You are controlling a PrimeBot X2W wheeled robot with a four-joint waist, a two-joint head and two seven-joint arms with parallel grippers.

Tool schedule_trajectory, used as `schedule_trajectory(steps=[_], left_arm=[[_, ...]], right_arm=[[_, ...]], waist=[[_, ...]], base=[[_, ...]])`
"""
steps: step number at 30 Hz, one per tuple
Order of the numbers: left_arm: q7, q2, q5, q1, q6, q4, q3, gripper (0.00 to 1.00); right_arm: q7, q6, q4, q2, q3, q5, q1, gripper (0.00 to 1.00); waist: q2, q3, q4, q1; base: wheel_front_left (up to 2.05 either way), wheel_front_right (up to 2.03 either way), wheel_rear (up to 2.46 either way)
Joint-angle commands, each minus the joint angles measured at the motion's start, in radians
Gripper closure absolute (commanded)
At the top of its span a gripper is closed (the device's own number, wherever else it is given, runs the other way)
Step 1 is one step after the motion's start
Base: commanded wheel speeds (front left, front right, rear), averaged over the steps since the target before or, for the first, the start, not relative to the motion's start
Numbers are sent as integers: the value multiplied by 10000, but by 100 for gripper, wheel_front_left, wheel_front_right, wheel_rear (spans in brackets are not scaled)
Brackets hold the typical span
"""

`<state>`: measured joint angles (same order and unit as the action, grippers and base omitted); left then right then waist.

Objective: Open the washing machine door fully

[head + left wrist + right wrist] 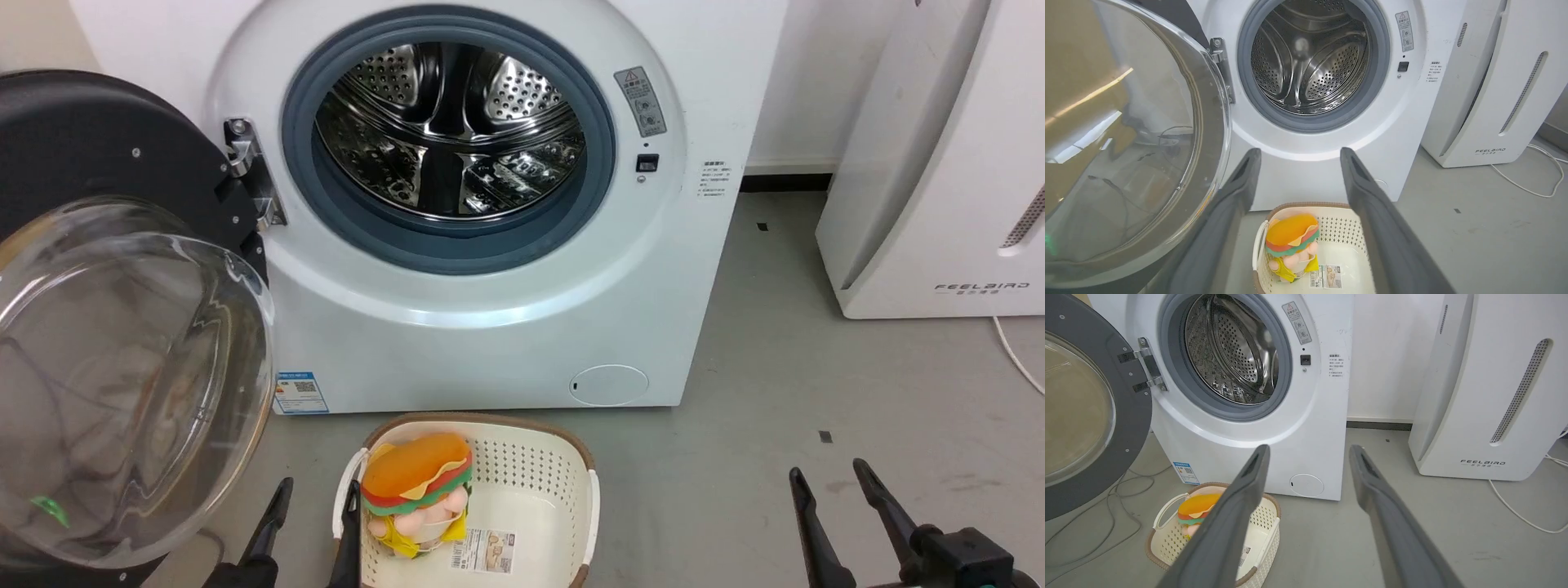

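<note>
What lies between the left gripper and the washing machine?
A cream basket holding a burger plush, just before the washing machine; clearest in left wrist view.

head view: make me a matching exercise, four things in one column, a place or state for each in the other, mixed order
Things
1. door
2. drum
3. basket
4. burger toy

Places or states
a. lying inside the basket
b. swung open, at the left of the head view
c. on the floor in front of the machine
d. perforated steel, behind the grey ring

Pairs: 1-b, 2-d, 3-c, 4-a
</note>
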<state>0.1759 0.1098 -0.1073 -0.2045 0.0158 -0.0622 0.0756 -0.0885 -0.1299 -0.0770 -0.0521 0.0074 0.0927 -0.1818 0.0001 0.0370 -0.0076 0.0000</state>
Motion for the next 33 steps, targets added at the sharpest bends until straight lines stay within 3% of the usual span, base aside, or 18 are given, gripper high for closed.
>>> schedule_trajectory(steps=[1,2,33], left_arm=[[-15,40,21,143,54,-45,-4,0],[-9,-4,-9,1,-4,2,9,100],[-467,-159,274,536,-44,166,-188,100]], right_arm=[[9,-8,-49,18,-4,52,-135,0],[-1,0,6,0,2,13,6,100],[231,-2,208,5,-21,-233,480,100]], waist=[[-1,-11,-34,0],[-1,-8,-29,0],[-1,-103,-2,0]], base=[[0,0,0],[0,0,0],[0,0,0]])
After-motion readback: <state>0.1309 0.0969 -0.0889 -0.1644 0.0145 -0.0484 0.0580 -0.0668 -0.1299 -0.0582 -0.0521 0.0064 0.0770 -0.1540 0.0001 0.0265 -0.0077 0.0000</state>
